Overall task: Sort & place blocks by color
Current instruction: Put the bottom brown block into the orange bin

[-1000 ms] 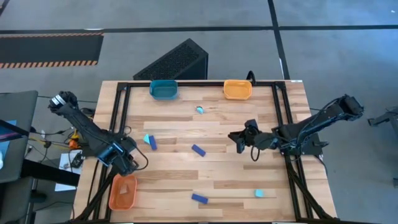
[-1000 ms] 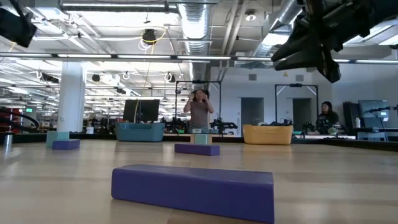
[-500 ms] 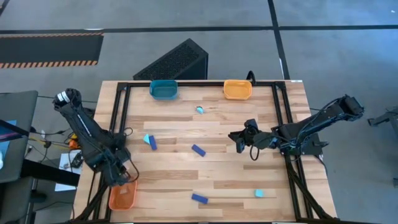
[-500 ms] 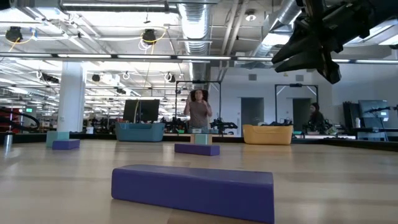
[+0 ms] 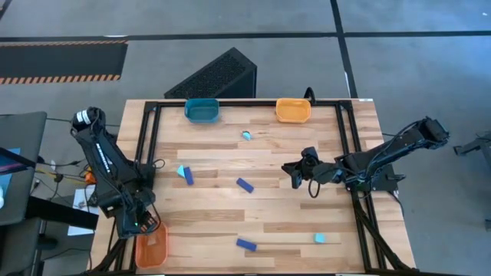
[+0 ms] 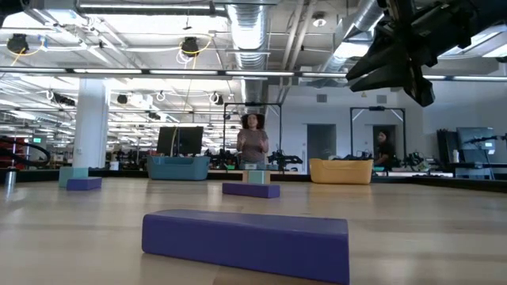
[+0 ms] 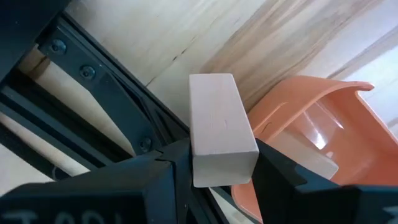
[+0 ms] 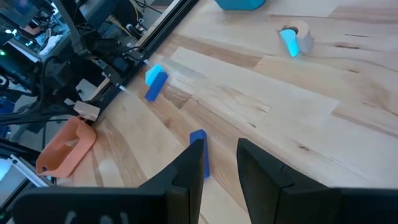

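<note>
— Since a second ago the left arm has swung back toward the table's seven o'clock corner; its gripper [image 5: 138, 224] now hangs at the rim of the orange tray [image 5: 151, 247] there, where earlier it sat further in over the boards. The right arm has not budged.

— What's the left gripper got?

— A pale tan wooden block [image 7: 221, 127], pinched between the two fingers [image 7: 283, 168], which are closed against its sides. In the left wrist view the block stands just beside the orange tray's rim, above the black frame rail [image 7: 93, 106]. Another pale piece [image 7: 305, 155] already lies inside that tray.

— And the right gripper?

— It [image 5: 294, 170] hovers over the table at about three o'clock from centre, fingers parted by a narrow gap with nothing between them.

— Where are the other blocks?

— One dark blue bar [image 5: 245, 185] lies near the centre, another [image 5: 246, 244] at six o'clock close to the front edge. A third blue bar [image 5: 188, 175] sits at nine o'clock, touching a cyan chunk [image 5: 181, 171]. Another cyan chunk [image 5: 320, 238] rests at five o'clock. At twelve o'clock a cyan piece [image 5: 246, 136] sits against a tan one.

— Trays at the back?

— A teal tray [image 5: 202, 111] at eleven o'clock, a yellow-orange tray [image 5: 293, 110] at one o'clock.
</note>
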